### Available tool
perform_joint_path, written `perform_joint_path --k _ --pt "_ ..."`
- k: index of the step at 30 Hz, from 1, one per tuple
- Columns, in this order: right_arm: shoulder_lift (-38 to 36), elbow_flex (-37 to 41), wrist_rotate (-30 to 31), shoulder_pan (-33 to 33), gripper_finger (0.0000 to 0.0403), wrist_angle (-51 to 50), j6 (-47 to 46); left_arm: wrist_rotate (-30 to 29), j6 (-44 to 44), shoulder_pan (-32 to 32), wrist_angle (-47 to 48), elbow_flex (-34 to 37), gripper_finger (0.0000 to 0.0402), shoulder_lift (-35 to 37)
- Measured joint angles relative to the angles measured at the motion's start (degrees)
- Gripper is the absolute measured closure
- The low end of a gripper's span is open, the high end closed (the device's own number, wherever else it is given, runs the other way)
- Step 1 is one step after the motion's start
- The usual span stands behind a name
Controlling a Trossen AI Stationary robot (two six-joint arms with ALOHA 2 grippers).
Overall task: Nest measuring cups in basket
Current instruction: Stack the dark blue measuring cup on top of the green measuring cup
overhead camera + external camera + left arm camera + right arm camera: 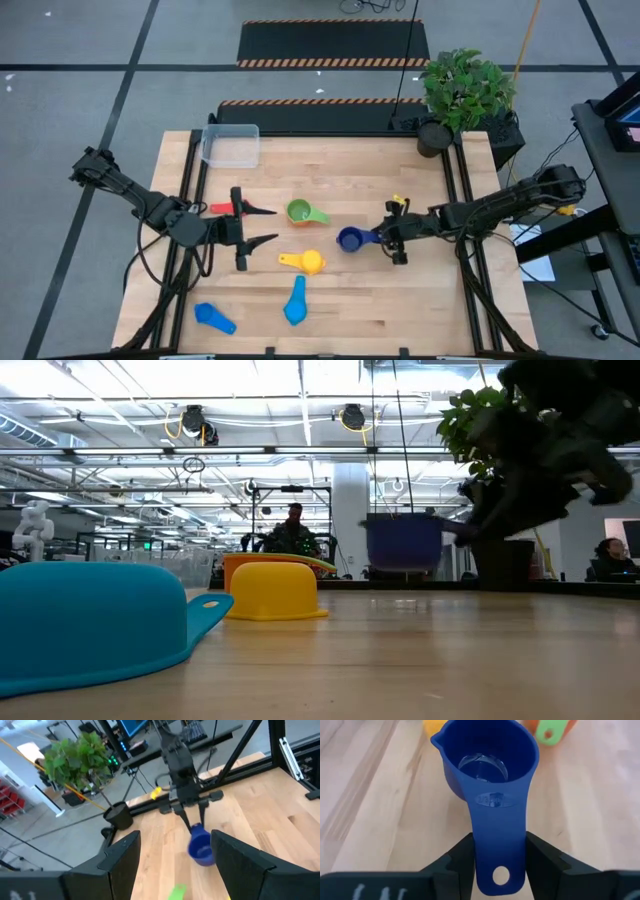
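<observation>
My right gripper (pixel 383 238) is shut on the navy measuring cup (pixel 350 239), right of the table's middle. My left gripper (pixel 268 225) hangs open at centre left with nothing between its fingers; a red cup (pixel 222 208) shows beside it. A green cup (pixel 298 211) sits with an orange one at the middle. The yellow cup (pixel 306 262) lies mouth down. Two light blue cups (pixel 296 301) (pixel 213 317) lie near the front edge. The clear basket (pixel 231 146) stands at the far left. My right gripper pinches the navy cup's handle (pixel 499 827) between its two fingers, by the handle's side edges, near its free end with the hole. The fingers come from the table's right, slanting down, along the handle. The cup (pixel 404 542) hangs mouth up, clear of the table.
A potted plant (pixel 462 92) stands at the far right corner. Black rails run along the table's left and right sides. Bare wood lies between the basket and the cups. People sit in the room beyond the table.
</observation>
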State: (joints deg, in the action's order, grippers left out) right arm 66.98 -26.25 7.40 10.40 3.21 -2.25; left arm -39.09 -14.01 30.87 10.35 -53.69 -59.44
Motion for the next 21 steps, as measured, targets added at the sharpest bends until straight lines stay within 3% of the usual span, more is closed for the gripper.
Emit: perform_joint_path --k 12,21 --pt "0.0 -9.1 0.4 -7.4 0.0275 0.0 -1.6 -0.1 4.2 0.0 2.3 0.0 0.0158 0.0" --pt "0.0 -12.5 0.8 -10.9 0.0275 3.1 -5.4 -4.8 3.6 0.0 3.2 0.0 0.0158 0.0"
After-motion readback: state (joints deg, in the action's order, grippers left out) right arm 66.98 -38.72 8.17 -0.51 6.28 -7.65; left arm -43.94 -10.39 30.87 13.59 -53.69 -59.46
